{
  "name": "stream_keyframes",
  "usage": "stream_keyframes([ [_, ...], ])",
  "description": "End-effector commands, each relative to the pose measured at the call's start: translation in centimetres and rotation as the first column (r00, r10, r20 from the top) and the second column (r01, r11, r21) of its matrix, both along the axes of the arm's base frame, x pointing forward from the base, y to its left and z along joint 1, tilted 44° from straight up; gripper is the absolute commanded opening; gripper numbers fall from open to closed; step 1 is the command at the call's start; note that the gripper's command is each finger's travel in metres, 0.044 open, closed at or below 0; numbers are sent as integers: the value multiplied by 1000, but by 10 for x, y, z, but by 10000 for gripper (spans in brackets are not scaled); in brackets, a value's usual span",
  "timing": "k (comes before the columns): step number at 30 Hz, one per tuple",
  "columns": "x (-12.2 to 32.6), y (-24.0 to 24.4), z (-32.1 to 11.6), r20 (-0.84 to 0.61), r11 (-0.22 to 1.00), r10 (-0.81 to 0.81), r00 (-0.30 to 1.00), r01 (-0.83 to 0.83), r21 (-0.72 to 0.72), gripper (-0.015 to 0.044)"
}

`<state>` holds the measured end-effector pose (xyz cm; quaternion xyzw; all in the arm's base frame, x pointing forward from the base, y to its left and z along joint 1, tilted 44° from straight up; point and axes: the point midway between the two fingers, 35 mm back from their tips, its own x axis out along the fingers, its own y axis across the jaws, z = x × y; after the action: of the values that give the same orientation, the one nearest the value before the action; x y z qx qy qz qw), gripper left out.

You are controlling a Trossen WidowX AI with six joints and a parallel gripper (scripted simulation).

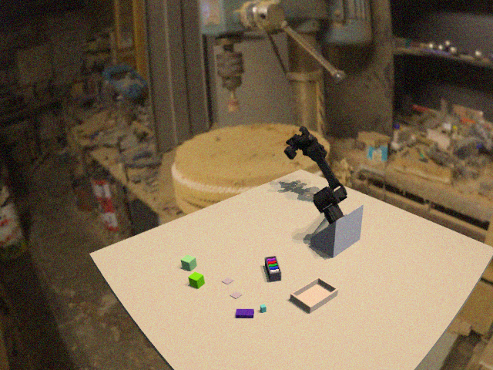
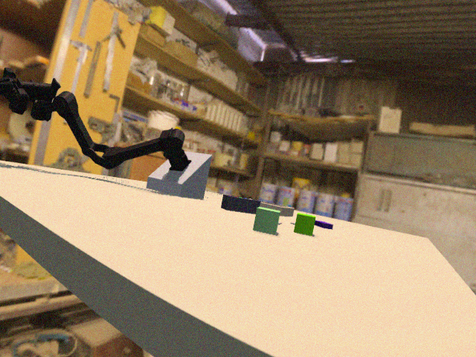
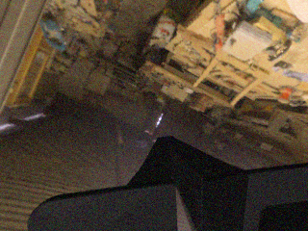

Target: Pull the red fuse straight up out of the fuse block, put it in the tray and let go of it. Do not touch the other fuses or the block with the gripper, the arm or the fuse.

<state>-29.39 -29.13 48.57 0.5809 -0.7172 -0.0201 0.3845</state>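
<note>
The red fuse (image 1: 272, 262) stands in the dark fuse block (image 1: 273, 277) (image 2: 240, 204), in a row between a purple fuse (image 1: 271, 259) and a green fuse (image 1: 273, 265). Blue and white fuses are nearer the block's front end. The shallow tray (image 1: 323, 301) (image 2: 284, 210) lies to the right of the block in the top view and shows no thing in it. My gripper (image 1: 290, 150) is high above the far part of the table, well away from block and tray. It is shut with nothing visible in it. The wrist view shows dark gripper parts and the room, no fuse.
A grey wedge base (image 1: 348, 233) (image 2: 195, 182) stands behind the block. Left of the block are a pale green cube (image 1: 189, 263) (image 2: 266, 221) and a bright green cube (image 1: 196, 280) (image 2: 304, 224). Two flat tiles, a purple bar (image 1: 244, 314) and a teal cube (image 1: 263, 308) lie nearer the front.
</note>
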Motion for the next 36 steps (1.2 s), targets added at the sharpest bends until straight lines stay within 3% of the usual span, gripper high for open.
stream_keyframes([
  [1, 1, 1, 1, -3, 1000, 0, 1000, 0, -2, 26],
  [3, 8, 6, 10, -27, 1000, -3, 1000, 3, -19, 64],
  [11, 86, 64, 83, -263, 983, -46, 964, -4, -184, 64],
  [20, 215, 139, 138, -546, 926, -112, 830, -112, -360, 64],
  [24, 236, 162, 148, -539, 881, -148, 829, -136, -452, 64],
  [36, 421, 241, 122, -837, 801, -243, 490, -385, -458, 64],
])
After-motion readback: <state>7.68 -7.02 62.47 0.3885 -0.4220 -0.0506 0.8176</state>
